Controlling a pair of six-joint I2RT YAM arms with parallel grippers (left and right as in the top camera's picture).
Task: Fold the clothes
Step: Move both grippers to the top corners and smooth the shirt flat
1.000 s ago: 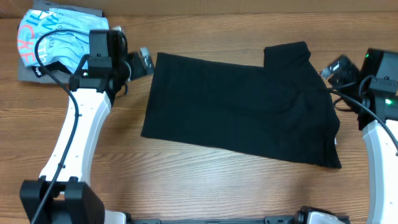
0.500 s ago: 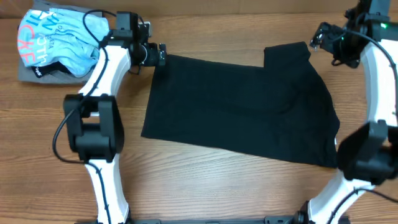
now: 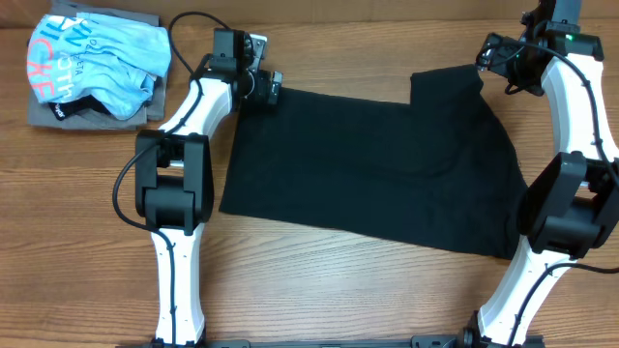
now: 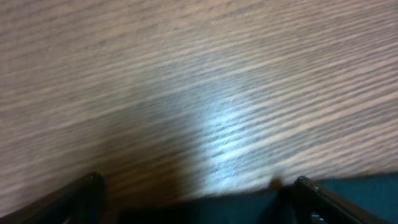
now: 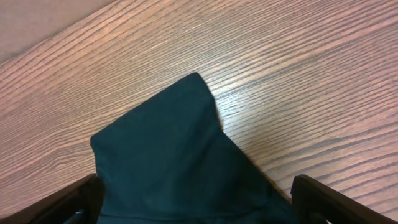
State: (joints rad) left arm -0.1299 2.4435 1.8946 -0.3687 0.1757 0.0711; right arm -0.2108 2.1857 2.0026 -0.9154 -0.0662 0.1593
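Since half a second ago, the left gripper [image 3: 271,89] has been carried a little further inward along the far side of the table, and the right gripper [image 3: 488,53] has been shifted slightly toward the shirt; the shirt itself has not been moved.

The left gripper [image 4: 198,186] is seen released, its fingers spread wide. In the left wrist view only a dark strip of the black T-shirt [image 4: 249,208] is found at the bottom between them, and bare wood fills the frame beyond. From overhead this gripper is placed at the shirt's far left corner.

The right gripper [image 5: 196,186] is likewise spread wide and holding nothing. The pointed sleeve corner of the T-shirt [image 5: 174,149] is framed between its fingers, with bare wood beyond it.

The black T-shirt [image 3: 377,164] is laid flat across the middle of the table [image 3: 319,280]. Its near edge is slanted, lower toward the right, and one sleeve is pushed out at the far right. A wide band of bare wood is left on the near side. Only a narrow strip is left behind the far edge.

Well apart at the far left, a light blue shirt [image 3: 92,63] is heaped on a grey folded garment [image 3: 44,111].
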